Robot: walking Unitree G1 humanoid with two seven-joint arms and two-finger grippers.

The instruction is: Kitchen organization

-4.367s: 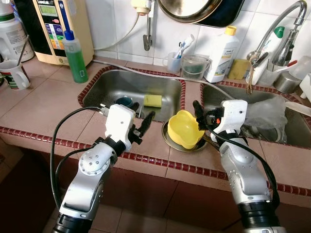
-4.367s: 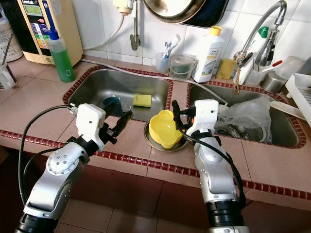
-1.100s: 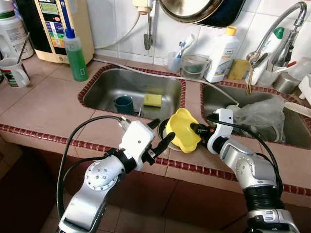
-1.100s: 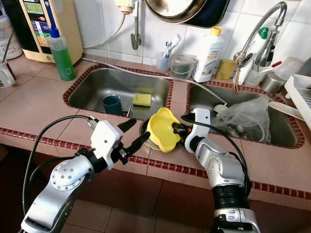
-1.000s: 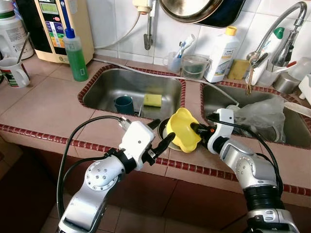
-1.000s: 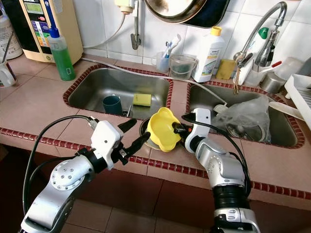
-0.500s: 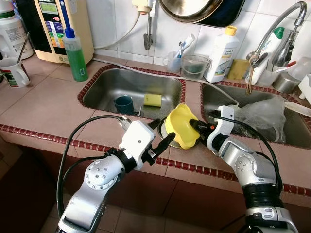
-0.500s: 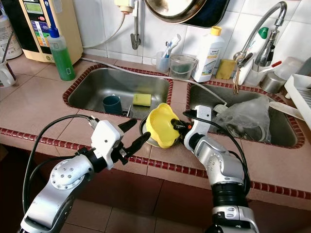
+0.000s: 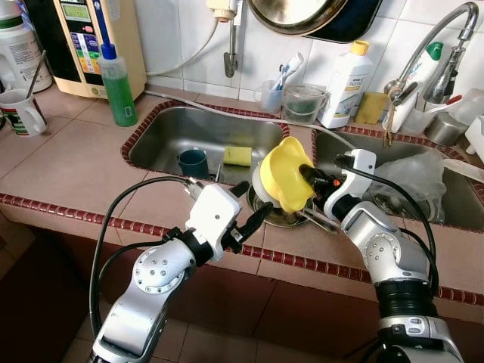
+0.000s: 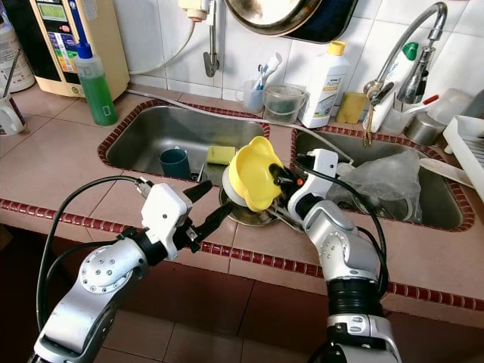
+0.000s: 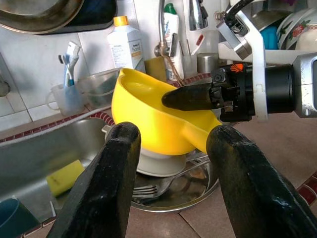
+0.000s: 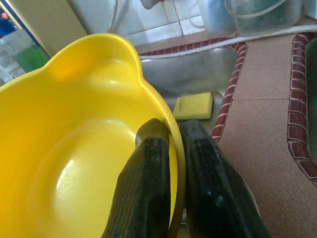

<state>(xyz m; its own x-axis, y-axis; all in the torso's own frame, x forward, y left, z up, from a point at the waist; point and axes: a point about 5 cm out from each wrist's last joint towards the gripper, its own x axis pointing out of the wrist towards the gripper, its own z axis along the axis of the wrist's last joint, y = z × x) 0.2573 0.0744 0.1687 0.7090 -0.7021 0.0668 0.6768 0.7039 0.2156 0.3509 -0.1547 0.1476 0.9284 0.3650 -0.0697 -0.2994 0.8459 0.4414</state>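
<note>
Left eye view: right claw pinching rim of yellow bowl, lifted above steel plate on bench — left claw spread wide just beside it. Risk — thin rim grip, possible slip onto plate below.

Yellow bowl glowing against pink tile
Black fingers are pinching its rim; a yellow sponge is lying in the steel-grey sink.

Yellow bowl blocks the metal plate; fork perhaps reachable.
</note>
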